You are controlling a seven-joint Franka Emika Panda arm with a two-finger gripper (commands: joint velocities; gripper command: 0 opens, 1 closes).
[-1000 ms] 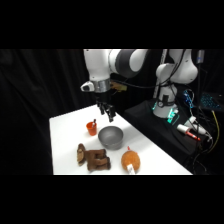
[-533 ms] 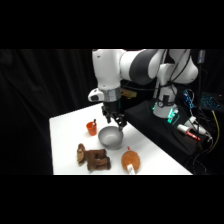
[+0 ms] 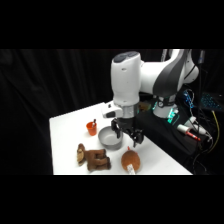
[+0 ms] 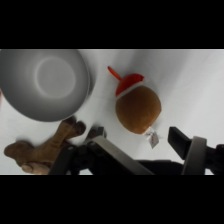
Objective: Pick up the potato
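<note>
The potato [image 3: 131, 161] is an orange-brown oval lump lying on the white table [image 3: 70, 125] near its front edge, just right of the plush toy. In the wrist view the potato [image 4: 138, 109] lies almost centred, with a red-orange scrap at its far end and a small whitish tag at its near end. My gripper [image 3: 126, 136] hangs open a little above and behind it, over the grey bowl's right rim. The gripper [image 4: 137, 141] shows its two fingers spread either side of the potato's near end, nothing between them.
A grey bowl [image 3: 110, 139] sits right behind the potato, also upper left in the wrist view [image 4: 45, 82]. A dark brown plush toy [image 3: 93, 157] lies left of the potato. A small orange cup [image 3: 91, 128] stands behind the bowl. Cables and electronics [image 3: 192, 131] are beyond the table's right edge.
The arm has swung from above the back of the grey bowl toward the front right and lowered, so the gripper now hangs over the bowl's rim near the potato. The objects have not moved.
</note>
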